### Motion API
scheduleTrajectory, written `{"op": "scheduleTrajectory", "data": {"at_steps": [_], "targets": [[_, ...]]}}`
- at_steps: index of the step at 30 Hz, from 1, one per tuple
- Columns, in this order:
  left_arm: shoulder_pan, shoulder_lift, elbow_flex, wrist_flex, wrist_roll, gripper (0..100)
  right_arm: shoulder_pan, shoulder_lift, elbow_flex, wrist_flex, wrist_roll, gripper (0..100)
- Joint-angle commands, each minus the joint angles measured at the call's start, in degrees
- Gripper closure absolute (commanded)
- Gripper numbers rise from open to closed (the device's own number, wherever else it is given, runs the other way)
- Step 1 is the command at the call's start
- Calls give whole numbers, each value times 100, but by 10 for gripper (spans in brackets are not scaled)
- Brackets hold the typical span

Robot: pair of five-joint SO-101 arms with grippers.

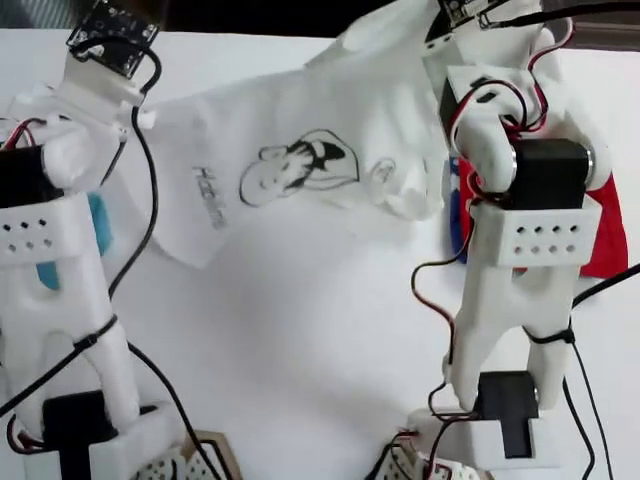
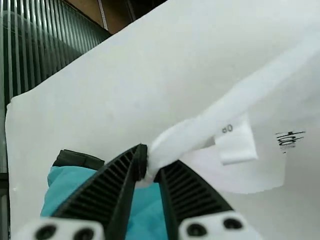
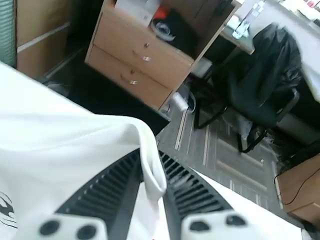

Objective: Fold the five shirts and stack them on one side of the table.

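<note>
A white shirt (image 1: 300, 170) with a black cartoon print hangs stretched between the two arms over the far half of the table (image 1: 300, 330). My left gripper (image 2: 148, 167) is shut on the shirt's hem end (image 2: 200, 131), beside its small white label (image 2: 235, 142). My right gripper (image 3: 150, 170) is shut on another fold of the white shirt (image 3: 75, 150), lifted at the far right. A teal shirt (image 1: 98, 225) lies under the left arm, also seen as teal cloth (image 2: 75, 190) below the left fingers. A red and blue shirt (image 1: 605, 225) lies under the right arm.
Black cables (image 1: 140, 230) loop off both arms over the table. The near middle of the white table is bare. Beyond the table's far edge stand a wooden drawer unit (image 3: 140, 65) and a black chair (image 3: 265, 85).
</note>
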Motion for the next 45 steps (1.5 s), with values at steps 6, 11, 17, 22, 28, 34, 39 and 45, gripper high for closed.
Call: {"op": "scheduleTrajectory", "data": {"at_steps": [6, 11, 17, 22, 28, 34, 39, 45], "targets": [[-35, -1213, 48, 264, 0, 976, -57, -1385, -237, 145, 44, 978], [-70, -1662, 57, 369, 0, 976, -365, -2299, -237, 92, 53, 978], [-70, -1741, 382, 378, -9, 976, -558, -2932, -237, -207, 431, 978], [-316, -1758, 338, 352, -9, 976, -558, -3160, -237, -136, 448, 978], [-1029, -1758, -426, 378, -158, 976, -558, -3433, -237, -92, 413, 978], [-1090, -1758, -532, 343, -334, 976, -558, -3389, -193, -101, 440, 978], [-1081, -1749, -505, -9, -299, 976, -523, -3187, -193, -127, 448, 978], [-1073, -1741, -532, -677, -281, 976, -514, -2730, -229, -127, 448, 978]]}}
